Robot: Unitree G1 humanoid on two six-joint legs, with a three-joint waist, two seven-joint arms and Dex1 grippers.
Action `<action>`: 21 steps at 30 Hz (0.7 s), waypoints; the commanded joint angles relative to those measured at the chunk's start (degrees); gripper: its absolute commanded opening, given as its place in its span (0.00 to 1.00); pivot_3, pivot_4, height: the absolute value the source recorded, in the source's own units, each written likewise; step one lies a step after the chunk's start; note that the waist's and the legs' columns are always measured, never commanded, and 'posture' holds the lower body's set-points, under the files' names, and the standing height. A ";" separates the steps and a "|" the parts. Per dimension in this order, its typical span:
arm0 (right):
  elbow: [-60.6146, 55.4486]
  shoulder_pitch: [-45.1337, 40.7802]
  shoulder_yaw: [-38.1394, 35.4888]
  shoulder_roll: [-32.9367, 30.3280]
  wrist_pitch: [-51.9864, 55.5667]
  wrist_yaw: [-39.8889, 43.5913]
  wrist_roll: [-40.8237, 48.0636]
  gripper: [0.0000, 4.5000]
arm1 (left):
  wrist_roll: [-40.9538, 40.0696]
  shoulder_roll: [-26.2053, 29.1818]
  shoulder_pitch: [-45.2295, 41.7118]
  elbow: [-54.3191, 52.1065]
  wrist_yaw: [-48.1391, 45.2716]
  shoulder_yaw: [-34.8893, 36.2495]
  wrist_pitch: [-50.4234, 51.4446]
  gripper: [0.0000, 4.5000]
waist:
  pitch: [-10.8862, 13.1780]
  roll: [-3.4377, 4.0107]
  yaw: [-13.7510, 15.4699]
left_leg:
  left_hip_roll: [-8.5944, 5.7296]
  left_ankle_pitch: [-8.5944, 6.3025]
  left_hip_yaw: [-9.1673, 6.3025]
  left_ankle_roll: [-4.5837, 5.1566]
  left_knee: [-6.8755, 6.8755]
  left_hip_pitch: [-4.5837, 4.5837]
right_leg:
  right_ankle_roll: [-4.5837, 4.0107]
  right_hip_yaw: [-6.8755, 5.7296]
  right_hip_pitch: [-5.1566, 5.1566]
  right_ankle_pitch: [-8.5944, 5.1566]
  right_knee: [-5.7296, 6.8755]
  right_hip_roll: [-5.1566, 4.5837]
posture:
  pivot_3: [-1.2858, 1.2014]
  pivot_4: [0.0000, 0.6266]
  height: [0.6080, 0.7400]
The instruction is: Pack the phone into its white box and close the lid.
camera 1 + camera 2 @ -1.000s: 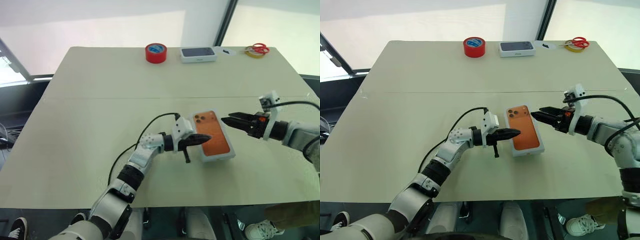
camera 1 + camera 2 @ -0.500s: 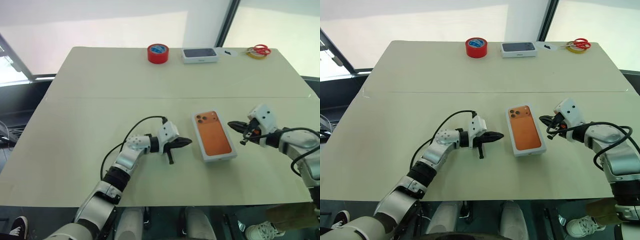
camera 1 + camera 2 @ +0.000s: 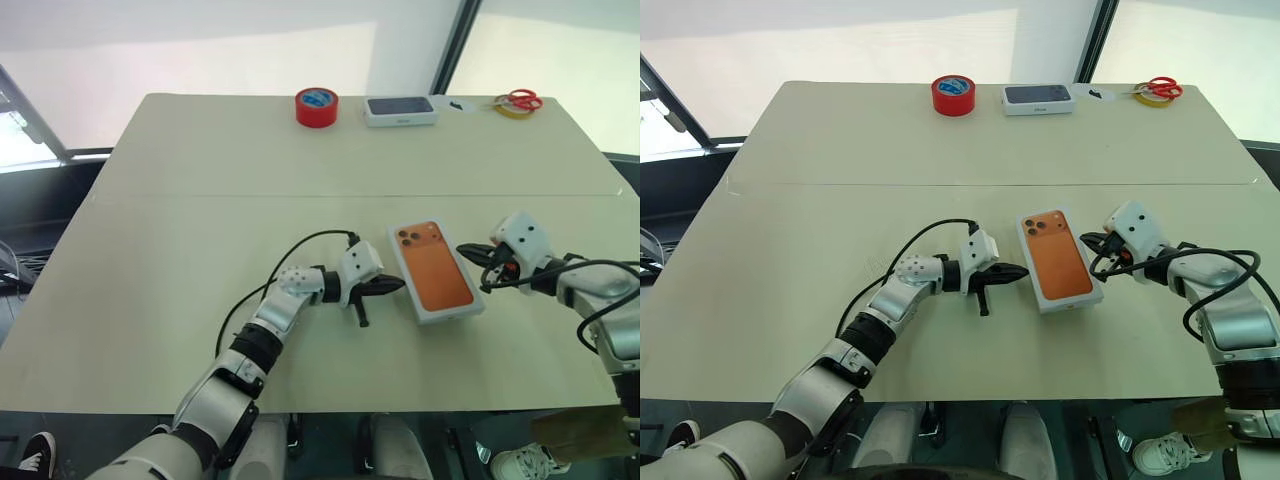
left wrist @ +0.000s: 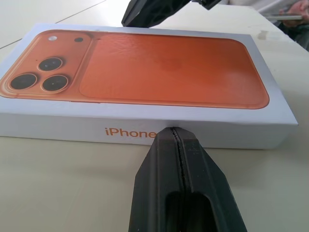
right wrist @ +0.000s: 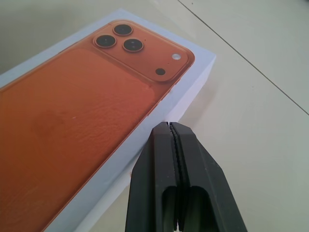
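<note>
**Lid on, both grippers closed and flanking the box**

Toward the near right part of the table [image 3: 200, 150], the lid [image 3: 436, 268] sits fully down, its orange phone picture facing up. It covers the white box; no gap shows along the visible white side wall with the printed lettering. The phone itself cannot be seen; I judge it to be inside, though the pictures cannot confirm this.

The left gripper [image 3: 392, 286] lies just beside the lid's long side, fingers pressed together and holding nothing, the tip very close to the wall; contact cannot be determined. The right gripper [image 3: 472, 252] stands just beside the opposite long side near the camera-picture end, fingers likewise closed and empty. Closed tips on either side suit nudging or squaring the package rather than gripping it, and I judge the task at or near completion.

Open room: the package lies well in from the near edge and from the right edge, with bare table all round. A red tape roll [image 3: 313, 106], a small box with a dark top [image 3: 400, 110] and scissors [image 3: 517, 99] stand along the far edge, well apart from the work.
</note>
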 commanded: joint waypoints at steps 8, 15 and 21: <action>-0.06 0.48 0.61 0.52 -3.05 1.30 -4.13 0.01 | 0.37 -1.78 -1.49 -1.25 0.67 0.07 -1.48 0.00 | 0.00 0.00 -0.03 | -0.01 0.00 0.00 0.00 0.01 0.00 | 0.01 0.00 0.12 0.01 0.01 0.07 | 0.52 0.24 1.00; -0.39 -0.78 -1.63 0.73 -3.31 2.56 -2.27 0.01 | -2.71 -1.96 -1.07 -3.94 0.53 2.34 0.89 0.00 | 0.00 0.01 -0.07 | 0.00 0.01 0.00 0.00 0.02 0.00 | 0.02 0.00 0.12 0.01 0.02 0.09 | 0.52 0.24 1.00; -3.96 0.79 -3.26 0.87 -1.52 7.70 2.91 0.01 | -2.67 -5.73 -6.61 -0.42 5.37 4.73 0.16 0.00 | 0.00 -0.01 0.23 | 0.00 -0.01 -0.04 0.03 0.12 0.00 | 0.07 -0.06 0.22 0.04 0.04 0.11 | 0.52 0.24 1.00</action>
